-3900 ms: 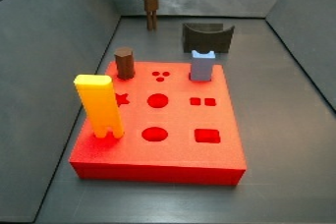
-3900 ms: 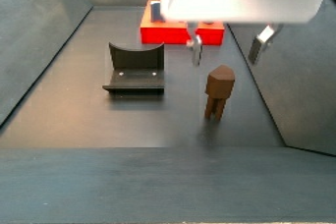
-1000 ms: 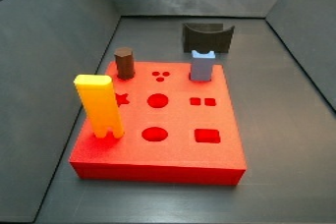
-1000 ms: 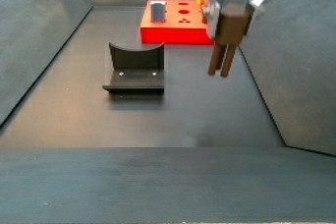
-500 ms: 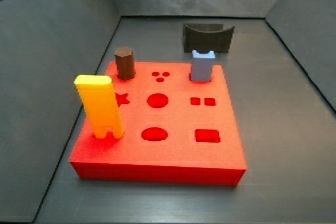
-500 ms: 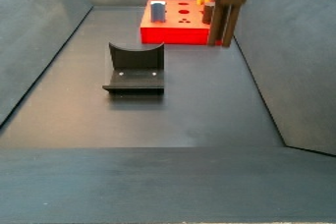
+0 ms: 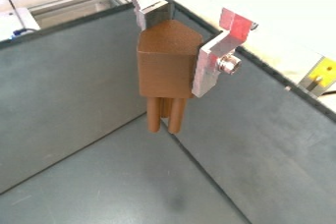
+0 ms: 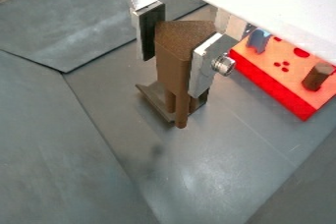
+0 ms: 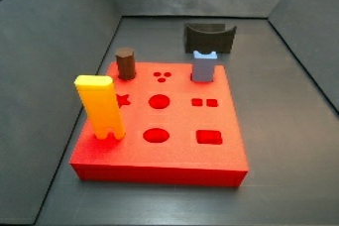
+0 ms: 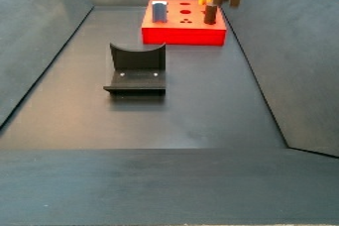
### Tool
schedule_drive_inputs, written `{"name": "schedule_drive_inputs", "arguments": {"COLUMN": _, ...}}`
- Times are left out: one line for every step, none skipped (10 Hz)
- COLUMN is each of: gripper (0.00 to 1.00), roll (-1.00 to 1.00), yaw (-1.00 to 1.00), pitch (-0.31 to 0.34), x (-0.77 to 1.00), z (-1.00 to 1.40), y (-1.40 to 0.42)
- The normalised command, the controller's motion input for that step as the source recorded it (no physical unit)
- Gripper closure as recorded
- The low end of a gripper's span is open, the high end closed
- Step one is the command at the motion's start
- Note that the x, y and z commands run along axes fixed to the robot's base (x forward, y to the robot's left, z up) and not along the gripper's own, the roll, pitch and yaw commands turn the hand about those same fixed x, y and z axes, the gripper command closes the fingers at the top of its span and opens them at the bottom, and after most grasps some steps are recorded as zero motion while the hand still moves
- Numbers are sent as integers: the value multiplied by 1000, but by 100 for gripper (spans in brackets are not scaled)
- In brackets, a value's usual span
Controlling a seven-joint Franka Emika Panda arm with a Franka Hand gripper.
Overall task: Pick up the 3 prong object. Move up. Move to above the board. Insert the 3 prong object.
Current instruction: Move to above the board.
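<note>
Currently the gripper (image 7: pixel 180 41) pinches the 3 prong object (image 7: pixel 167 76), lifted clear of the floor. You next carry it above the board (image 9: pixel 172 131), aligning prongs with its three small holes (image 9: pixel 161 74).

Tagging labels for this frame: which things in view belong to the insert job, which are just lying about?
Job: 3 prong object, clamped in the gripper and lifted off the floor; board.

Lying about: yellow forked block, dark cylinder, blue block, fixture.
</note>
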Motion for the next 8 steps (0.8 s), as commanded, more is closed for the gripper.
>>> {"name": "schedule_drive_inputs", "arguments": {"gripper": 100, "roll": -117, "yaw": -699, "pitch": 338, "x": 39, "z": 33, "y": -1000}}
{"name": "schedule_drive_inputs", "arguments": {"gripper": 100, "roll": -108, "yaw": -642, "pitch": 300, "x": 43, "z": 12, "y": -1000}}
{"name": "schedule_drive_inputs", "arguments": {"gripper": 100, "roll": -104, "yaw": -448, "pitch": 224, "x": 41, "z": 20, "y": -1000}}
{"name": "schedule_drive_inputs", "arguments": {"gripper": 100, "roll": -111, "yaw": -284, "pitch": 154, "x": 39, "z": 23, "y": -1000}}
{"name": "schedule_drive_inputs", "arguments": {"gripper": 100, "roll": -78, "yaw": -108, "pitch": 87, "x": 41, "z": 25, "y": -1000}}
{"name": "schedule_drive_inputs", "arguments": {"gripper": 100, "roll": -57, "yaw": -44, "pitch": 59, "x": 39, "z": 27, "y": -1000}}
{"name": "schedule_drive_inputs", "arguments": {"gripper": 100, "roll": -22, "yaw": -22, "pitch": 33, "x": 39, "z": 30, "y": -1000}}
{"name": "schedule_drive_inputs", "arguments": {"gripper": 100, "roll": -21, "yaw": -2, "pitch": 25, "x": 38, "z": 32, "y": -1000}}
